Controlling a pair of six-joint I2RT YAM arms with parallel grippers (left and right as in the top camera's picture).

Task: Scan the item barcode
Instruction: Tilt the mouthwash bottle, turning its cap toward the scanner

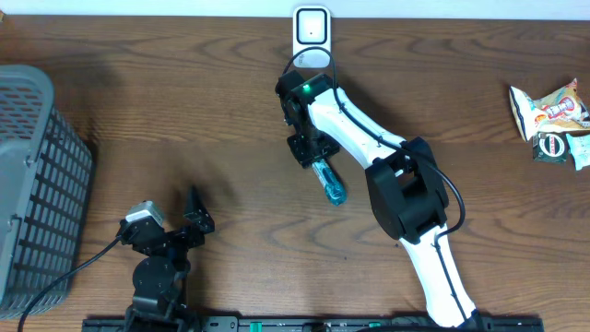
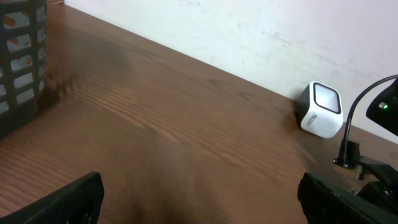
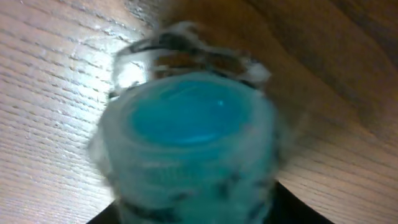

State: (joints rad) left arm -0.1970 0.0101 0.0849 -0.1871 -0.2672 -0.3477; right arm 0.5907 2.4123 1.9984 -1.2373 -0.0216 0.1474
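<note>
I'm seeing the blue bottle (image 1: 329,183) lying lengthwise just near-right of the right tool (image 1: 312,155); clamped or apart, I cannot tell.

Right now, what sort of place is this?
Probably a mock checkout station: a white barcode scanner at the back edge of the wooden table, a grey basket at one end and snack packets at the other.

Brown grain, blue liquid

The brown wooden table (image 1: 138,138) is streaked with darker grain. The small clear plastic bottle (image 1: 329,182) holds bright blue liquid (teal in the blurred right wrist view). The boxy white scanner (image 1: 312,32) has a black-rimmed window, the slatted plastic basket (image 1: 37,175) is grey, and the crumpled snack packets (image 1: 553,120) are white, orange and green.
</note>
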